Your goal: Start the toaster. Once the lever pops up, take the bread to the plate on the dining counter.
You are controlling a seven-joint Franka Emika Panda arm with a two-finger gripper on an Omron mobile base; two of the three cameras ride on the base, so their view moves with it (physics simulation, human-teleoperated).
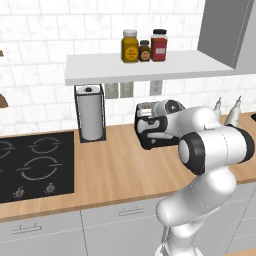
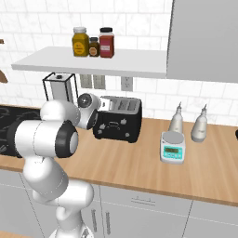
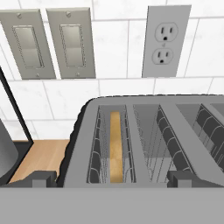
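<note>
The black four-slot toaster [image 2: 118, 120] stands on the wood counter against the tiled wall, also seen as the toaster [image 1: 149, 131] half behind my arm. From above, the toaster [image 3: 144, 144] shows the bread [image 3: 115, 146] standing sunk in its left slot, only the brown top edge visible. My gripper [image 3: 113, 179] hovers just above that end of the toaster, open, with a fingertip on either side of the slots and nothing between them. The gripper [image 2: 103, 105] reaches in from the left. The plate and the dining counter are out of view.
A paper towel holder [image 1: 91, 117] stands left of the toaster, with the black stove [image 1: 35, 165] further left. A small scale [image 2: 173, 147] and two bottles [image 2: 177, 119] are on the right. A shelf [image 1: 145, 67] with jars overhangs the toaster, and wall switches [image 3: 48, 43] and an outlet [image 3: 165, 41] sit behind it.
</note>
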